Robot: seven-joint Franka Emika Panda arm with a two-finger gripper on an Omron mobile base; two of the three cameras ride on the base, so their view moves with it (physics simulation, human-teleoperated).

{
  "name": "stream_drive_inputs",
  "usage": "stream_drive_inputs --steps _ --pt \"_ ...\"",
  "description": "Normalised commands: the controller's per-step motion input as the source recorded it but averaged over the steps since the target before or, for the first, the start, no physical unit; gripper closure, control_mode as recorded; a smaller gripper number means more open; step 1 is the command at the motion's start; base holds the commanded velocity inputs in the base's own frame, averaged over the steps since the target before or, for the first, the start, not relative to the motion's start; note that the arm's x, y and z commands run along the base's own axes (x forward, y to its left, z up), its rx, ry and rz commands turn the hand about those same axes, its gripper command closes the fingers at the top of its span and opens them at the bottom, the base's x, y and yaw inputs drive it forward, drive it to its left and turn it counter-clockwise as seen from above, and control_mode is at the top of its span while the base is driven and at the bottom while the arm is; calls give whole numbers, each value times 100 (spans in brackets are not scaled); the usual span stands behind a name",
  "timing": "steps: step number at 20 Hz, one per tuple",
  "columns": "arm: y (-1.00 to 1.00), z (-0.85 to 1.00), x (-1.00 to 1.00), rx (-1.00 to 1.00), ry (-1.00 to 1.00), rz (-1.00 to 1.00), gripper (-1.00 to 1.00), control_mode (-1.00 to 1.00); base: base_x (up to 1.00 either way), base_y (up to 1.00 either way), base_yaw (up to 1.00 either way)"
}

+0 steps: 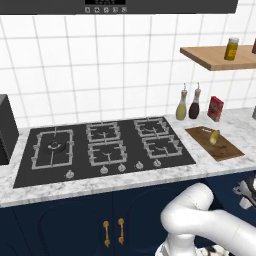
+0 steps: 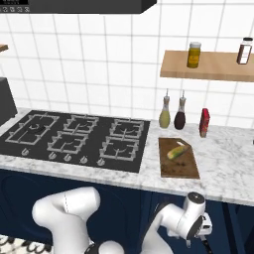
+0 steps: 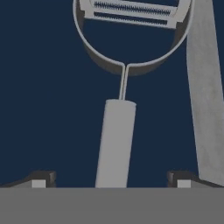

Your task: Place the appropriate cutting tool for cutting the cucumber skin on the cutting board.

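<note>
The cutting tool (image 3: pixel 114 140) is a grey peeler with a round handle and a looped head holding a blade, seen against a dark blue surface in the hand view. Its handle runs down between the tips of my gripper (image 3: pixel 110 180), which stands open, with a clear gap on each side of the handle. In the base views my gripper (image 2: pixel 200 232) (image 1: pixel 245 192) is low, below the counter's front edge at the right. The cucumber (image 1: pixel 214 136) (image 2: pixel 177 151) lies on the dark brown cutting board (image 1: pixel 227 151) (image 2: pixel 173 169) on the counter right of the stove.
A black stove (image 1: pixel 102 147) takes up the counter's middle. Two bottles (image 2: pixel 171 115) and a red box (image 2: pixel 204 122) stand behind the board. A wall shelf (image 2: pixel 213 67) carries jars. A grey strip (image 3: pixel 205 100) runs down the right of the hand view.
</note>
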Motion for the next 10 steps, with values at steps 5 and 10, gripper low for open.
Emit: stream_drive_inputs --steps 5,10 --pt "1 -35 -10 0 0 0 100 -100 0 0 0" --pt "0 -47 -40 -1 0 0 100 -100 0 0 0"
